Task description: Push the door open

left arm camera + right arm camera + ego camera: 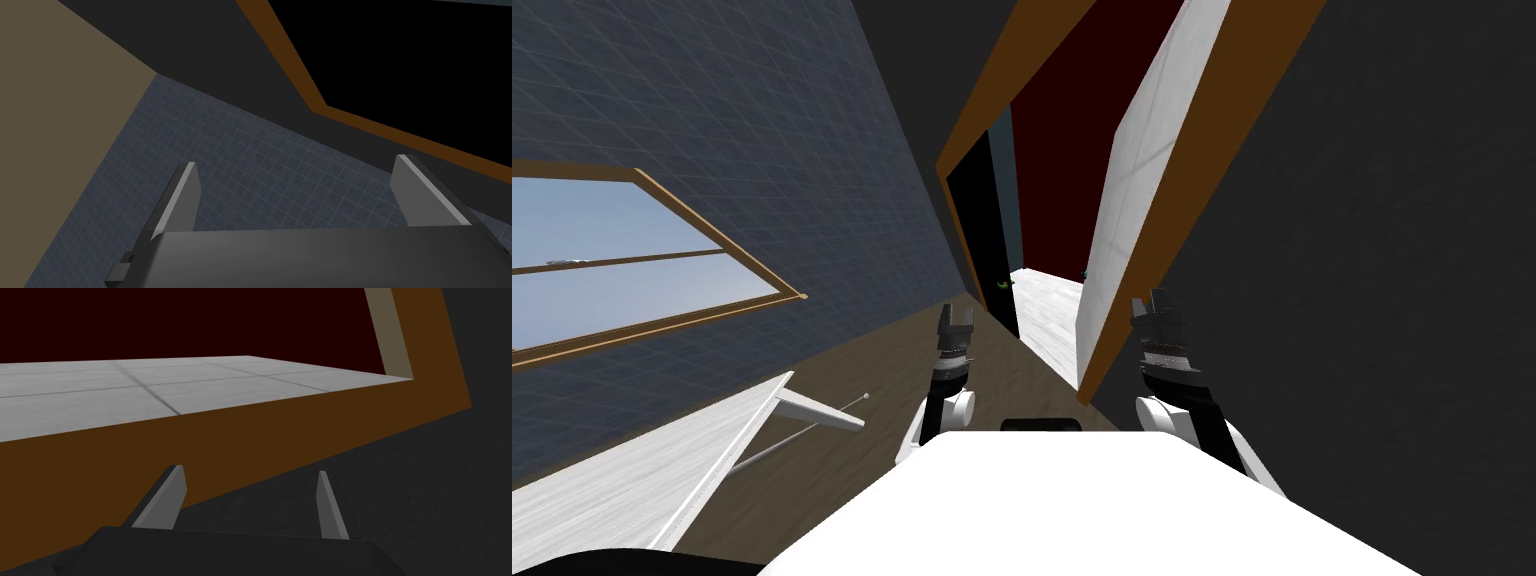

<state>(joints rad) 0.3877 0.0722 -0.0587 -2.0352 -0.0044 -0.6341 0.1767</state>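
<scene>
Head cam: the black door stands partly open at the left of the brown door frame (1212,190), the frame's top cut off by the picture edge. Past the gap there's a dark red wall (1072,130) and pale floor (1047,300). The right gripper (1152,303) is just beside the frame's lower end, and the left gripper (955,322) is near the opposite post.

Left wrist cam: fingers (180,200) spread wide, holding nothing, over a blue-grey tiled wall (225,165). A black area (400,60) shows beyond the frame.

Right wrist cam: fingers (167,498) apart and empty, facing the frame. Behind it is a pale seamed surface (150,383). Wall or floor, I honestly can't tell.
</scene>
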